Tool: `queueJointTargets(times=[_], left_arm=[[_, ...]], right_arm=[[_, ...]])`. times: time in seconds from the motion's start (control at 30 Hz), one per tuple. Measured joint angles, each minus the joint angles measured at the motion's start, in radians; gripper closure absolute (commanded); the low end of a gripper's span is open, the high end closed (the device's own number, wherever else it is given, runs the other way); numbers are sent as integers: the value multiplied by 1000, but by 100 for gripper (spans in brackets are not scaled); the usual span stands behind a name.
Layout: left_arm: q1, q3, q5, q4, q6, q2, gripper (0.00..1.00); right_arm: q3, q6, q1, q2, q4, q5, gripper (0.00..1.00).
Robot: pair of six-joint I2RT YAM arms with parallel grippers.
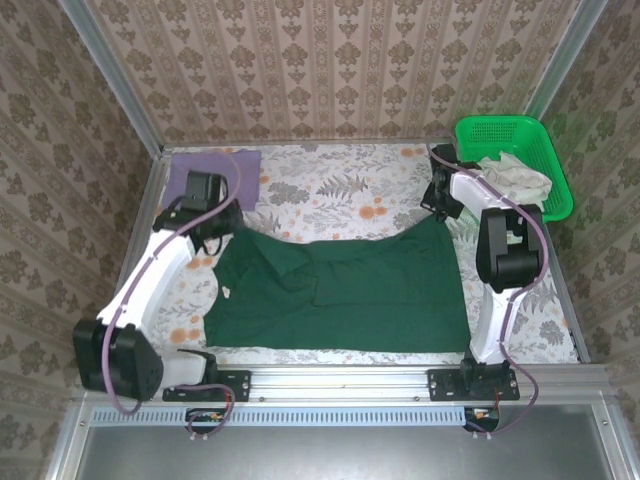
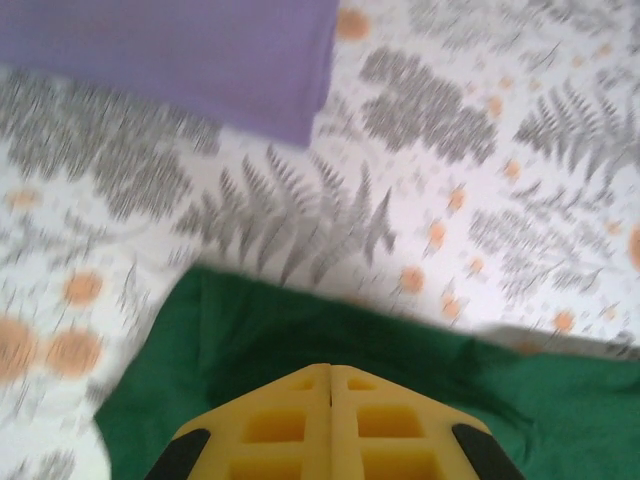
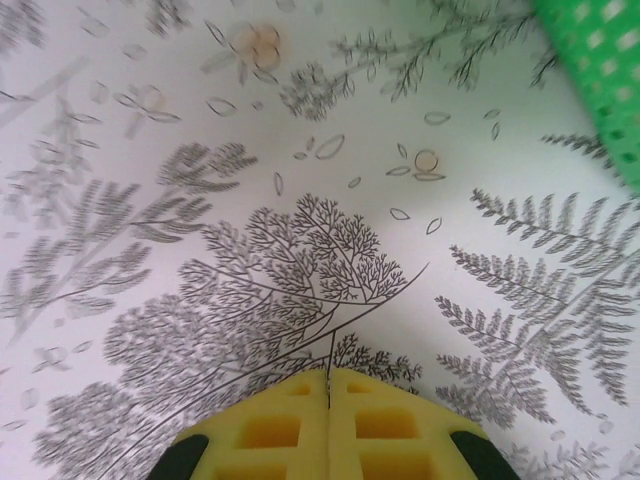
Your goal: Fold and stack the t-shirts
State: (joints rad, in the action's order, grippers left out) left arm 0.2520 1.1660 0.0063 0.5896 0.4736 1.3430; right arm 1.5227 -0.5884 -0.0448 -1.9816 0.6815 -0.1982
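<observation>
— Which end do I work from?
— Start at your left. The lilac t-shirt [image 1: 212,178] lies folded in the far left corner. Your left gripper [image 2: 330,372], fingers pressed together, hangs over the green t-shirt [image 1: 340,290] at its far left corner.
— How does that shirt lie?
— Spread flat, long axis running left to right. Your right gripper [image 3: 329,375], also pressed together, holds the shirt's far right corner, near the basket [image 1: 500,124].
</observation>
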Motion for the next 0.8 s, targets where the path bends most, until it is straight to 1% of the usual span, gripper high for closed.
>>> queueJointTargets(times=[0.1,0.23,0.4,0.47,0.53,0.6,0.7,0.8], left_arm=[[-14,156,42,-29,-31,147,100],[-34,348,98,-28,-71,339,100],[-52,605,179,32,-142,589,100],[-57,679,198,53,-167,663,100],[-57,700,211,66,-187,705,100],[-57,773,227,134,-221,759,100],[-57,884,245,160,-263,837,100],[-57,904,263,181,-285,852,100]], right_arm=[[-6,13,2,51,0,0,100],[-12,18,16,74,0,0,100],[-68,18,43,76,-1,-2,100],[-99,18,48,83,0,-5,100],[-111,18,50,85,0,-5,100],[-138,23,54,100,-22,-6,100],[-185,37,55,142,-28,-4,100],[-210,44,62,178,-42,5,100]])
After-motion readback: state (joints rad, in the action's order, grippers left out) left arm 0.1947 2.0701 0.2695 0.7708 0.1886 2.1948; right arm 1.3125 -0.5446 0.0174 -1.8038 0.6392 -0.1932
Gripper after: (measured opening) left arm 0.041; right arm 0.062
